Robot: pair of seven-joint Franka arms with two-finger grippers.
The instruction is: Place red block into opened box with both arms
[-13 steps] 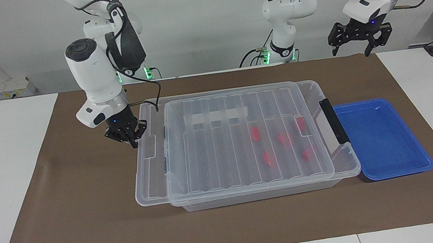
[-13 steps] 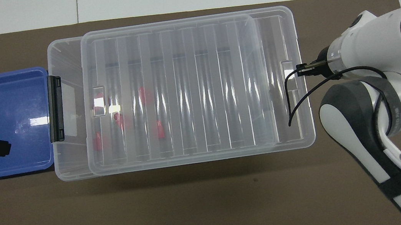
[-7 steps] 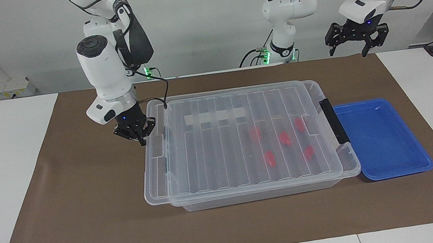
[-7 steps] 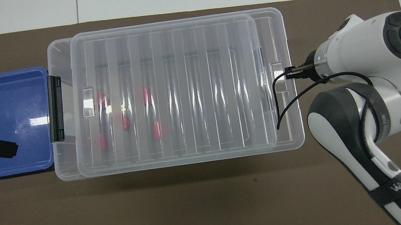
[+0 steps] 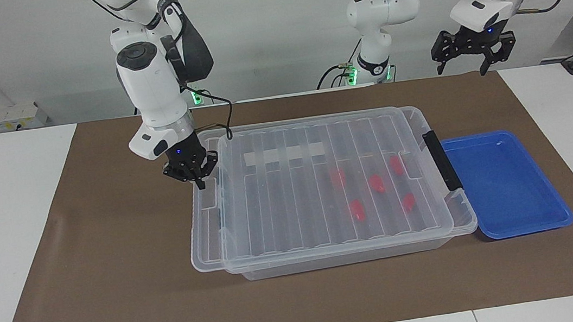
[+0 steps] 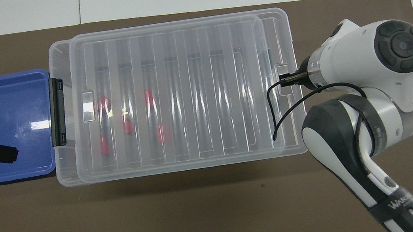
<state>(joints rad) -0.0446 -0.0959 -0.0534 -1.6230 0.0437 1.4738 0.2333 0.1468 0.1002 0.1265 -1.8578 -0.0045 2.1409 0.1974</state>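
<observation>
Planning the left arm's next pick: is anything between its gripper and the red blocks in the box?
Yes: the clear lid covers the red blocks in the box. The left gripper hangs open above the blue tray.

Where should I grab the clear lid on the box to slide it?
Pinch the overhanging end lip of the lid, beside the recessed tab, coming down from above at the right arm's end. The ribbed top is flat and wide; that thin lip sticks out past the box. The shut right claw sits there.
</observation>
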